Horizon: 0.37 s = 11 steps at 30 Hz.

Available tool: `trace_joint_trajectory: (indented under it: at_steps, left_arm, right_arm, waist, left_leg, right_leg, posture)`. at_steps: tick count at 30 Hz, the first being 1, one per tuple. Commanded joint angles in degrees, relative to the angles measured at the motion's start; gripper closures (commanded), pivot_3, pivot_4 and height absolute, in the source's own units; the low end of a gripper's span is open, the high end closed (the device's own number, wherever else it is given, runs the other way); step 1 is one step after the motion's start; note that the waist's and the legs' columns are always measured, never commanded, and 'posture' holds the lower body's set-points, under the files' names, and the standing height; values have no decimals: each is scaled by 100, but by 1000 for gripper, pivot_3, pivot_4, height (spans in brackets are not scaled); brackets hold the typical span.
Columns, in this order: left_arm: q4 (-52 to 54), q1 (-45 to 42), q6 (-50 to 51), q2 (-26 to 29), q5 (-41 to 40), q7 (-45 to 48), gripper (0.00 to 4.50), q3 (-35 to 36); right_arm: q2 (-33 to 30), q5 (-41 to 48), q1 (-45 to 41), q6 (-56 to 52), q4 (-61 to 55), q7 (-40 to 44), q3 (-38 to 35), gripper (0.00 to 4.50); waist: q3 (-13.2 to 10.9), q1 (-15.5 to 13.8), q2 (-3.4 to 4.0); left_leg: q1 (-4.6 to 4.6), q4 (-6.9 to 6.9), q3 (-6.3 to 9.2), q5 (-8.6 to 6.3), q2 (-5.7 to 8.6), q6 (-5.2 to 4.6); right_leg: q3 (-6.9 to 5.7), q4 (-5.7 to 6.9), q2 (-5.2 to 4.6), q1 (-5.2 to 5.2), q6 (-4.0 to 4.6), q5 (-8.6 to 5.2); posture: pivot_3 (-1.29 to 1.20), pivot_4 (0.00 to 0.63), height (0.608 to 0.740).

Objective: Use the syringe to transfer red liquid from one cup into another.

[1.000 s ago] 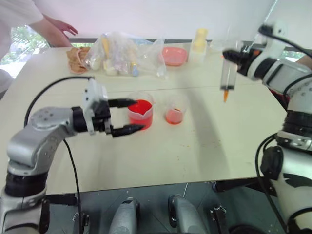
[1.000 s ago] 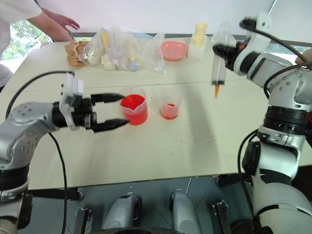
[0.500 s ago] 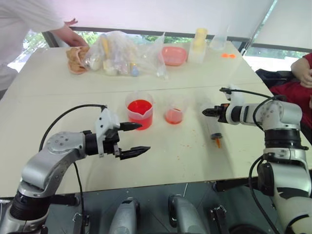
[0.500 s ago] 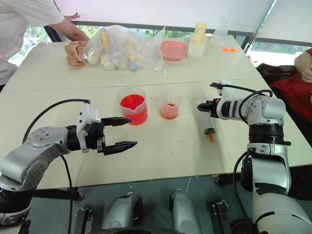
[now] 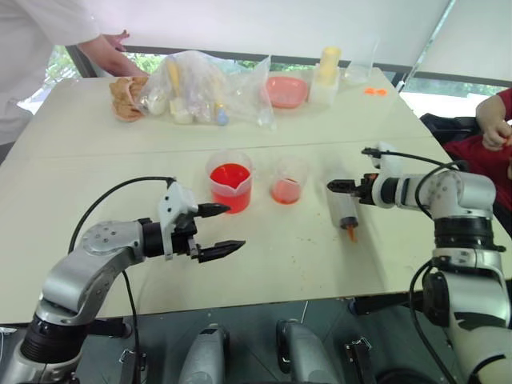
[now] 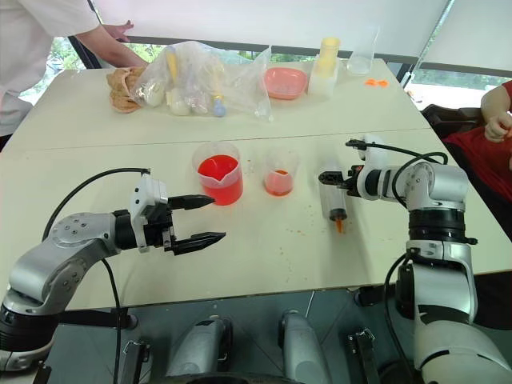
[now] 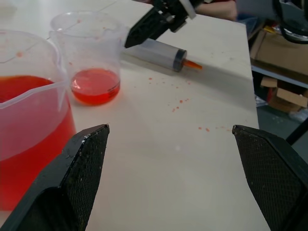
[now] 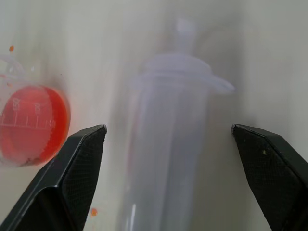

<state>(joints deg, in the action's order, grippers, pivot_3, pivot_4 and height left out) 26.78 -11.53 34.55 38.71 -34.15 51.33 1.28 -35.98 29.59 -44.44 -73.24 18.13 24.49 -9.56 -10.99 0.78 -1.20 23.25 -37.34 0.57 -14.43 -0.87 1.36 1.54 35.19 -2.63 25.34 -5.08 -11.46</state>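
Nearest the robot: left pincer (image 5: 218,230) hovering low over the table (image 5: 304,264), fingers spread wide, nothing between them; dropped a little from a second ago, otherwise idle, aimed toward the spouted cup (image 5: 230,183).

Farther out and to the right: the syringe (image 6: 334,202) now lying flat on the table, orange tip toward the robot, barrel looking clear with no red seen inside. A second ago held upright in the air by the right arm; half a second ago lowered to the table. Right pincer (image 6: 340,178) now at the plunger end, fingers wide apart on either side of the barrel in the right wrist view, no contact to be seen. Released, then, and set down.

Beyond the left pincer: the spouted cup, holding plenty of red liquid (image 5: 230,176). Just to its right, apart from it, the smaller cup (image 5: 286,186), with only a shallow red layer at the bottom. Scattered orange-red droplets on the table between the cups and the syringe.

Likely meaning: one transfer cycle over, syringe parked; the bulk of the liquid not moved.

Far side: plastic bag (image 5: 204,86) of items, pink bowl (image 5: 286,90), yellow bottle (image 5: 326,72), a person's arm (image 5: 108,52) at the corner.
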Motion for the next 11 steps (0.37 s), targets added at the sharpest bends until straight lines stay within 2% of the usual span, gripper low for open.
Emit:
trace_joint_trajectory:
  at_steps: [1, 6, 9, 11]
  left_arm:
    - [-19, 90, -3, -43, -144, -213, 179, 383]
    - [100, 347, 333, -198, -641, -734, 179, 1039]
    - [211, 663, 509, -155, -803, -1025, 179, 1503]
    - [256, 923, 465, -161, -781, -1145, 179, 1705]
  right_arm:
    - [-421, 270, 270, 213, -985, 683, -57, 26]
    - [-694, 1158, 819, 244, -1898, 1425, -1135, 26]
    - [-738, 1104, 1795, 1401, -2877, 1968, -1481, 26]
    - [-581, 914, 2268, 1977, -3157, 1849, -1596, 26]
  waist:
    - [0, 6, 0]
    - [0, 23, 0]
    - [3, 3, -5]
    - [3, 0, -5]
  left_leg:
    - [0, 0, 0, 0, 0, 0]
    - [-5, 2, 0, -1, -2, -1]
    - [-5, 2, 3, -1, -3, -2]
    - [-6, 2, 3, -3, -3, -4]
  right_leg:
    - [0, 0, -1, 0, 0, 0]
    - [0, 3, 2, 0, -1, 0]
    - [-2, 2, 3, -2, -4, -2]
    - [-2, 1, 1, -4, -9, -5]
  posture:
    - [0, 150, 740]
    - [0, 150, 740]
    - [0, 150, 740]
    - [0, 150, 740]
